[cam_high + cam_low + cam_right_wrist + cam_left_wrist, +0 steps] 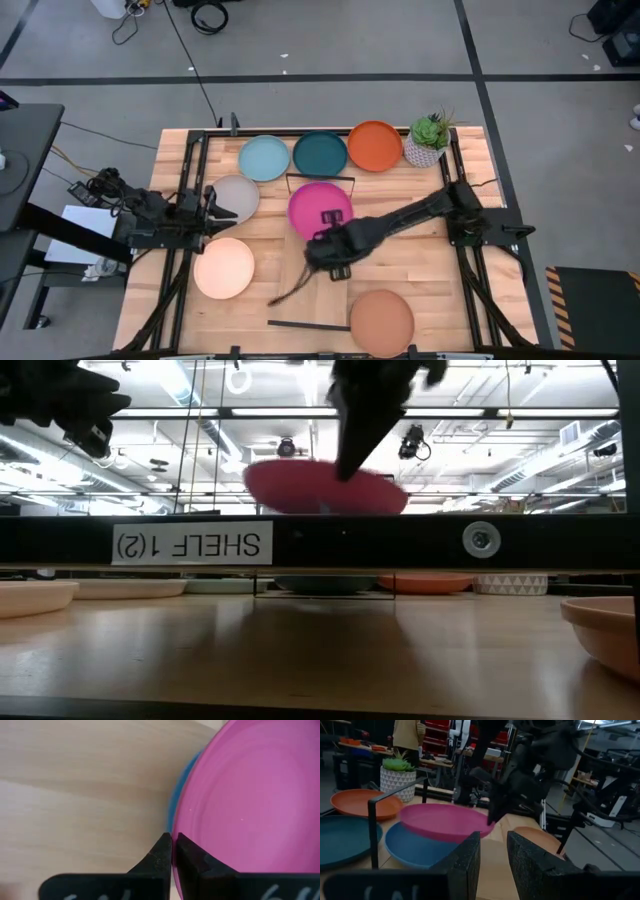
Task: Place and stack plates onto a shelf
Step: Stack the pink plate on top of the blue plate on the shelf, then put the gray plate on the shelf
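Your right pincer (171,851) is clamped on the rim of the magenta plate (320,206), held above the blue plate (415,847) on the shelf (318,285). Lower level and centre it before releasing. Left pincer (492,857) waits at the worktop's left side, fingers slightly parted, holding nothing.

The magenta plate (320,208) hides the blue plate (415,847) in the high view.
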